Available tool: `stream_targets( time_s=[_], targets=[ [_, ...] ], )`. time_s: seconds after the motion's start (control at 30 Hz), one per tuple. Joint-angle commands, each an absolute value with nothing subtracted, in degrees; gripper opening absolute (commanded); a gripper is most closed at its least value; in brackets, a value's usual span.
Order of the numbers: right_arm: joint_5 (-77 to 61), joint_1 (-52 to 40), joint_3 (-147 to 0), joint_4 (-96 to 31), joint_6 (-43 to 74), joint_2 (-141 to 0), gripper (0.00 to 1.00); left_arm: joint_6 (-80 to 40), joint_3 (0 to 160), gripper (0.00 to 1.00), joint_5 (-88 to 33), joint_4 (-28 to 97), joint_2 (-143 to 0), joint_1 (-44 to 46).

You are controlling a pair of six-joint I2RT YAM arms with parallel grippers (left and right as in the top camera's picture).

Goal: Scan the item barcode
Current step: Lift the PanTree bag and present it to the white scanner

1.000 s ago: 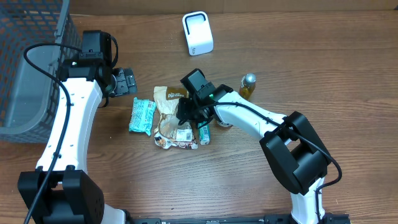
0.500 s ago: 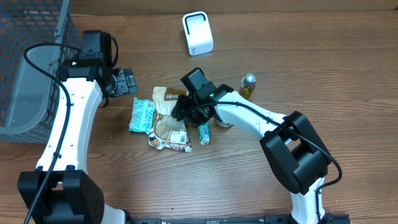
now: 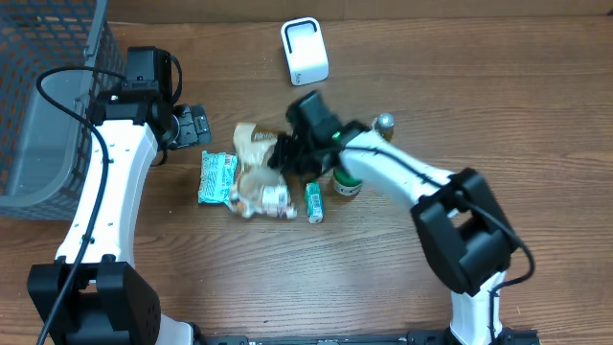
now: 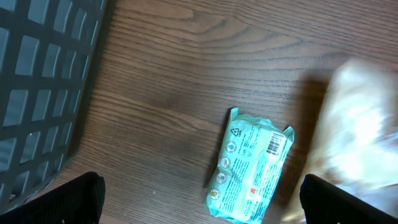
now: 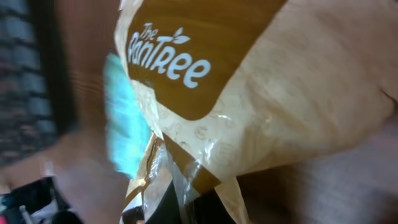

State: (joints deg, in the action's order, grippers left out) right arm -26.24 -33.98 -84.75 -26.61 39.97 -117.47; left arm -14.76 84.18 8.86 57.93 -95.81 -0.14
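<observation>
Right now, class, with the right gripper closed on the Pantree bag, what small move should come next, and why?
Probably raise the Pantree bag and carry it toward the white scanner. The right gripper is shut on the bag's edge, so the grasp looks done. The bag is low beside the teal packet, and the scanner stands well apart from it.

The left arm [image 3: 103,182] and right arm [image 3: 397,174] wear smooth, rounded white shells between chunky black joint housings, with boxy black blocks at the wrists. A thin black cable [image 3: 40,86] loops along the left arm. The left gripper's fingers [image 4: 56,202] are matte black.
</observation>
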Motion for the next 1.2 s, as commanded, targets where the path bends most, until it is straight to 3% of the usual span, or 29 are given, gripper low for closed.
stream_targets(
  time_s=[0.0, 0.3, 0.57, 0.8, 0.87, 1.17],
  targets=[
    [-30.15, -30.89, -92.14, -25.78, 30.76, -108.07, 0.04, -13.91, 85.25, 1.0, 9.39, 58.08, -95.9, -0.36],
    [-28.67, -28.21, -94.32, -12.8, 22.68, -104.79, 0.04, -13.91, 85.25, 1.0, 9.39, 58.08, -95.9, -0.36],
    [-7.51, -29.06, -94.3, -2.13, 6.48, -106.37, 0.04, -13.93, 85.25, 1.0, 9.39, 58.08, -95.9, -0.36],
    [0.75, -29.23, -94.3, 4.14, 1.54, -112.14, 0.04, -13.91, 85.25, 0.99, 9.39, 58.08, -95.9, -0.36],
    [0.05, -29.52, -94.3, 1.37, 4.82, -112.22, 0.04, -13.91, 85.25, 0.99, 9.41, 58.08, -95.9, -0.36],
    [-15.75, -30.81, -94.11, -23.35, 42.52, -111.28, 0.04, -13.91, 85.25, 0.99, 9.39, 58.08, -95.9, -0.36]
  ],
)
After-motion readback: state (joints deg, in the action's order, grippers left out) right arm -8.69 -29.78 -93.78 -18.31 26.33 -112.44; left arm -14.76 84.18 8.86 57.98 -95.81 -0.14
